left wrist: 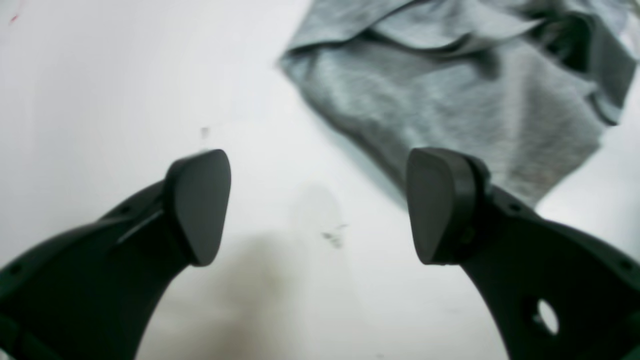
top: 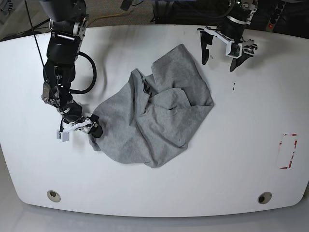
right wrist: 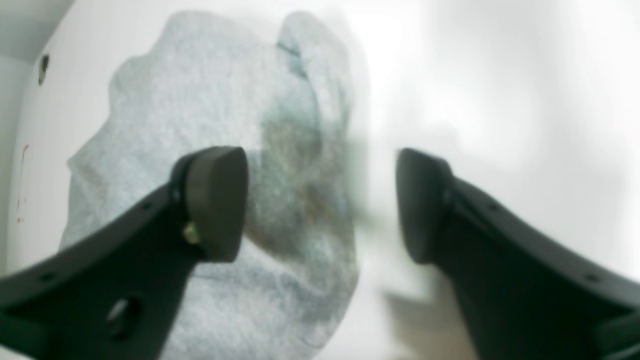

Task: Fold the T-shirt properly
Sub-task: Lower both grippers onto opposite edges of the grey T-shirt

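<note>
White table holds crumpled T-shirt, no legible writing; left gripper & right gripper jaws apart, empty.

Robot lab: white table w/ bolt holes, cables.

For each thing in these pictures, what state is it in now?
T-shirt: crumpled in a heap, unfolded, flat on the table.
Left gripper: open, empty, above the table beside the shirt.
Right gripper: open, empty, at the shirt's edge.
Table: white, with a red mark near one edge.
</note>
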`<state>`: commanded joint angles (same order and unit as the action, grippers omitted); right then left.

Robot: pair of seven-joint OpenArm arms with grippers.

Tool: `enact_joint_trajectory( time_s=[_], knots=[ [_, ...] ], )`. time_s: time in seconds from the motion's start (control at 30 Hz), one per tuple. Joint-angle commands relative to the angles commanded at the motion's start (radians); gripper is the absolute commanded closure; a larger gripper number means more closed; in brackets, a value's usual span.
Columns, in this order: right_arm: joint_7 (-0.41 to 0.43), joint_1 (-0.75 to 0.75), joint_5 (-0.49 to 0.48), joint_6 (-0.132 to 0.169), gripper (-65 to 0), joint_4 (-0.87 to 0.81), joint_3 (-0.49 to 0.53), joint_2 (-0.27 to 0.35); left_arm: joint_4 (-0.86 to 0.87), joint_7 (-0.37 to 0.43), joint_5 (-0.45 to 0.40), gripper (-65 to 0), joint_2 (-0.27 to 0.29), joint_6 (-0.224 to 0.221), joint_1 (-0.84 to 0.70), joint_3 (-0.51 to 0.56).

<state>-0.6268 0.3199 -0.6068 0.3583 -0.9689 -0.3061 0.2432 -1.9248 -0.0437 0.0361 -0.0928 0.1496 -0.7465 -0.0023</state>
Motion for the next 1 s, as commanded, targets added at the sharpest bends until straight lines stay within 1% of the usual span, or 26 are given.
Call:
enact_joint_trajectory(
  time_s=[0.1, 0.13, 0.17, 0.23, 0.3, 0.37, 0.47, 0.5, 0.67, 0.83, 1.0],
  knots=[
    [0.0, 0.0, 0.0, 0.0, -19.7, 0.0, 0.0, 0.002, 0.0, -0.104, 0.0, -51.1, 0.0, 0.0, 0.034, 0.032],
    [0.0, 0.0, 0.0, 0.0, -17.0, 0.0, 0.0, 0.003, 0.0, -0.132, 0.0, -51.1, 0.0, 0.0, 0.041, 0.043],
    [0.0, 0.0, 0.0, 0.0, -15.7, 0.0, 0.0, 0.005, 0.0, -0.153, 0.002, -51.1, 0.0, 0.0, 0.046, 0.054],
    [-0.002, 0.0, 0.0, 0.0, -16.3, 0.0, 0.002, 0.005, 0.0, -0.164, 0.002, -51.1, 0.0, 0.002, 0.049, 0.074],
    [-0.002, -0.003, 0.0, 0.0, -16.2, 0.0, 0.002, 0.006, 0.0, -0.166, 0.002, -51.1, 0.0, 0.018, 0.049, 0.098],
    [-0.002, -0.005, 0.0, 0.0, -12.8, -0.002, 0.002, 0.006, 0.006, -0.169, 0.002, -51.1, 0.0, 0.064, 0.057, 0.118],
    [-0.002, -0.006, 0.0, 0.0, -6.2, -0.002, 0.002, 0.006, 0.052, -0.169, 0.002, -51.1, 0.0, 0.097, 0.072, 0.137],
    [-0.002, -0.006, 0.0, 0.0, -4.9, -0.002, 0.002, 0.006, 0.071, -0.169, 0.002, -51.1, 0.0, 0.097, 0.078, 0.141],
    [-0.002, -0.008, 0.0, 0.0, -4.6, -0.002, 0.002, 0.006, 0.138, -0.169, 0.002, -51.1, 0.003, 0.098, 0.106, 0.141],
    [-0.003, -0.009, 0.0, 0.0, -4.6, -0.002, 0.002, 0.005, 0.17, -0.169, 0.002, -51.1, 0.002, 0.1, 0.13, 0.143],
    [-0.003, -0.009, 0.0, 0.0, -4.6, -0.002, 0.002, 0.005, 0.204, -0.169, 0.002, -51.1, -0.002, 0.1, 0.15, 0.195]
  ],
)
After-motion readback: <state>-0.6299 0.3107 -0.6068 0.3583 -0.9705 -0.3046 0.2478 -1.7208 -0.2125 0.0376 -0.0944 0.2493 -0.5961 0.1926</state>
